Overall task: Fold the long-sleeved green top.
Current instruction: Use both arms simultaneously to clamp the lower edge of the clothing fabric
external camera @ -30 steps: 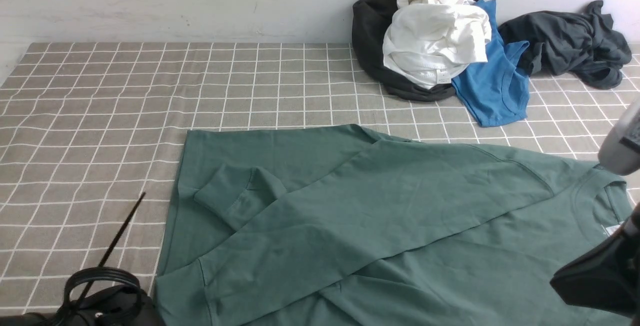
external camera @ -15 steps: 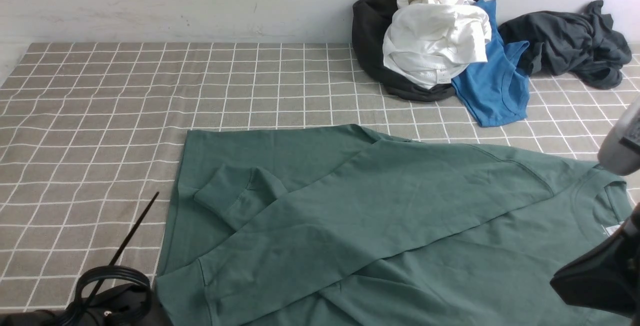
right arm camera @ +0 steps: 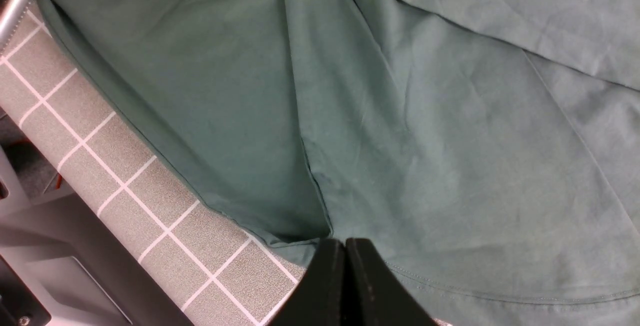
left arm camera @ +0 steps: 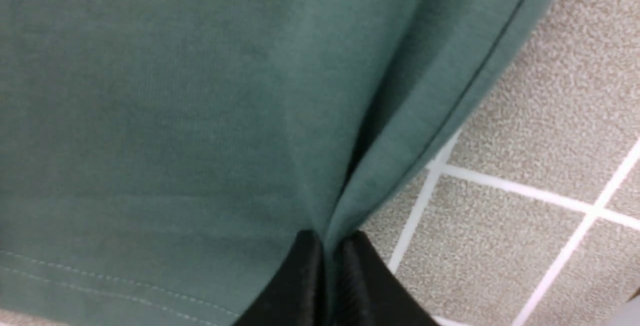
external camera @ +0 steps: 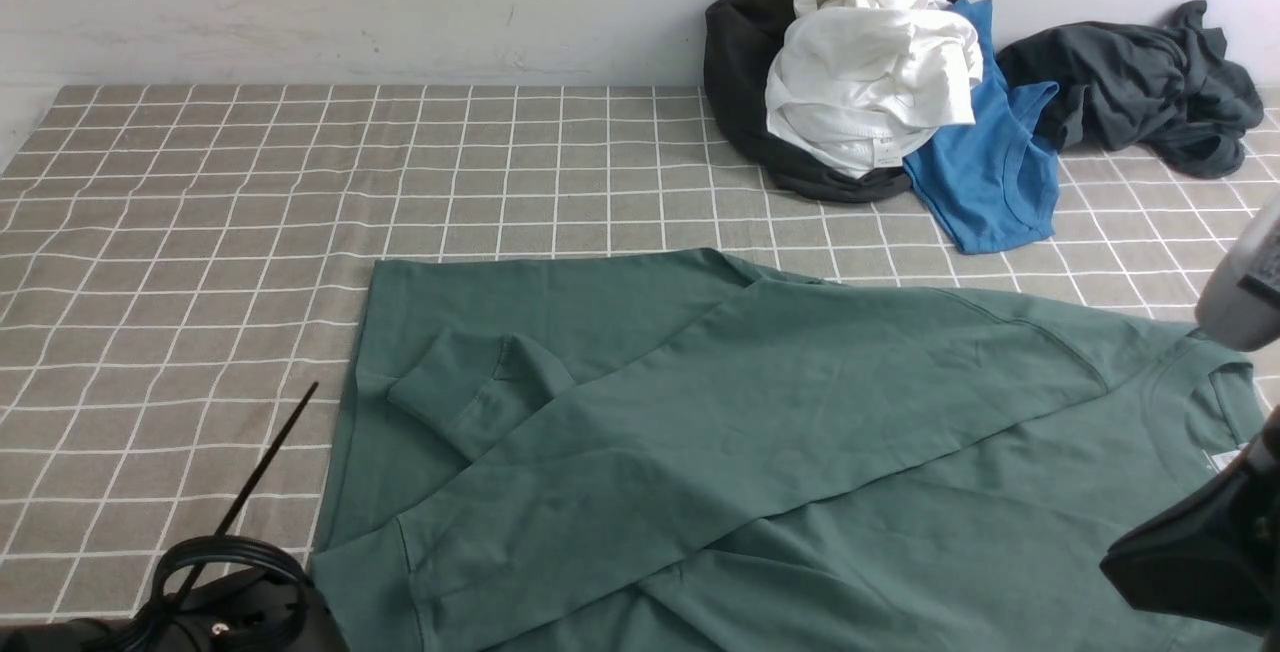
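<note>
The grey checked tabletop [external camera: 200,232] is carrying everything. The green long-sleeved top [external camera: 760,412] is lying flat across its near half, with the collar toward the robot's right and the sleeves lying across the body. By the far wall, a black garment [external camera: 735,62], a white garment [external camera: 870,82] and a blue shirt [external camera: 990,182] are sitting heaped together, and a dark grey garment [external camera: 1140,82] is lying just to their right. The left tool [left arm camera: 327,271] is pinching the top's edge near the hem, its jaws pressed together on cloth. The right tool [right arm camera: 345,266] is shut and empty, held well above the top.
</note>
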Robot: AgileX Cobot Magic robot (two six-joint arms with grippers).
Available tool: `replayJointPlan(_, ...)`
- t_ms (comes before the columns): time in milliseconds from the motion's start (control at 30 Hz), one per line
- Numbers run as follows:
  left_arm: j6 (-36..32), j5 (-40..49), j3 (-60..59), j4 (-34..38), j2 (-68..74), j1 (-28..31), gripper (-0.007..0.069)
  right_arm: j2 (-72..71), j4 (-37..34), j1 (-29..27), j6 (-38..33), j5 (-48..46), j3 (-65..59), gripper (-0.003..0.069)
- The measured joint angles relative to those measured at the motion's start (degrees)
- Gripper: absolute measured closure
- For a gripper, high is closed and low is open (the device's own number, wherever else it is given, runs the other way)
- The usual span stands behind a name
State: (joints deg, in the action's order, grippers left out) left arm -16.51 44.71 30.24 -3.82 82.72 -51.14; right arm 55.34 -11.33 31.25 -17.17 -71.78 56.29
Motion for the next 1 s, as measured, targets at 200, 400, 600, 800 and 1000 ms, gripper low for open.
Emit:
replayJointPlan(200,0.09,4.2,2.52,3.27,-0.17,0.0,0.0611,0.0,0.17,0.0,-0.51,0.0,0.0,0.0673)
replayJointPlan(400,-0.26,13.96,7.04,4.42,-5.11,3.56,0.0611,0.0,2.0,0.0,-1.82,0.0,-0.04,0.0662)
replayJointPlan(600,-4.98,22.17,7.3,4.56,-9.43,11.97,0.061,0.0,3.88,0.95,-7.63,0.22,-6.34,0.0507)
replayJointPlan(800,-5.58,22.39,7.3,4.79,-9.89,14.95,0.0608,0.0,9.78,1.08,-9.35,3.17,-17.77,0.0208)
replayJointPlan(1000,-5.53,20.29,7.3,4.8,-9.96,14.98,0.0608,0.15,19.19,1.08,-6.26,11.2,-25.77,0.0053)
